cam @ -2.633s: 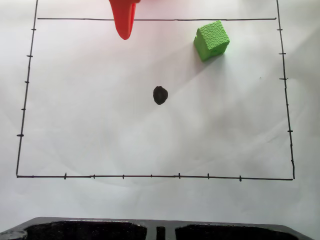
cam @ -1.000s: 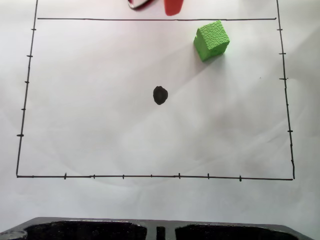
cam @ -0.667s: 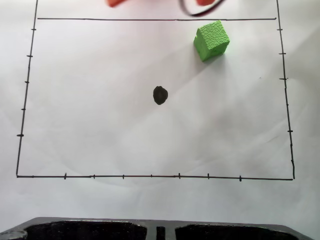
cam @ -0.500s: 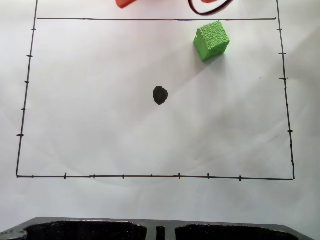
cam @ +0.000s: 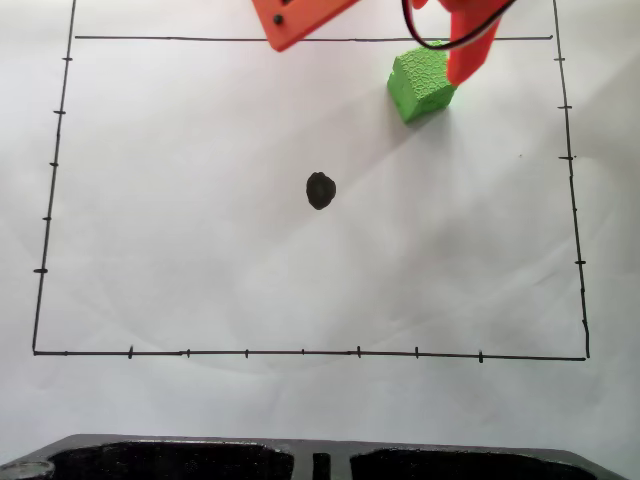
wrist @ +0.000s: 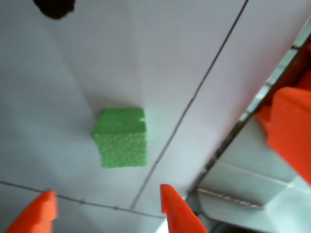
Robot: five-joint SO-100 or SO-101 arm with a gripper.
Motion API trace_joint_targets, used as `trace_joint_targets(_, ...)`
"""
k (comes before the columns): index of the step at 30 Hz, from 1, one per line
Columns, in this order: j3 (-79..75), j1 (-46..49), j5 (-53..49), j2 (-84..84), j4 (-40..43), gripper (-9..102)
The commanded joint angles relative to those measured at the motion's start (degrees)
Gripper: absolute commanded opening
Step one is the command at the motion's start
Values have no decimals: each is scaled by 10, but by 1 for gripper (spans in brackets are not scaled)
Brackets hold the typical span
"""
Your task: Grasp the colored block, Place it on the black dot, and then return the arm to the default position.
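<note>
The green colored block (cam: 420,88) lies at the upper right of the drawn rectangle in the fixed view, well apart from the black dot (cam: 320,190) in the middle. The orange arm (cam: 300,20) reaches in from the top edge. One tapered finger (cam: 468,58) hangs over the block's upper right corner, with black and red wires beside it. In the wrist view my gripper (wrist: 107,191) is open, its two orange tips spread wide. The block (wrist: 121,137) sits just ahead of them, untouched. The black dot (wrist: 54,6) shows at the top left.
White paper with a hand-drawn black frame (cam: 300,352) and tick marks covers the table. A dark moulded part (cam: 180,460) runs along the bottom edge of the fixed view. Orange arm parts (wrist: 291,131) and a grey surface beyond the paper's edge show at the wrist view's right.
The arm has swung right along the top edge and come down, so its finger now overlaps the block's upper right corner. Block and dot have not moved.
</note>
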Motion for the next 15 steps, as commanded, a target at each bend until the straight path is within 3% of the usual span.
trace_joint_targets(1,-5,-9,-3,-2,-3,30)
trace_joint_targets(15,47,15,-38,-45,-47,31)
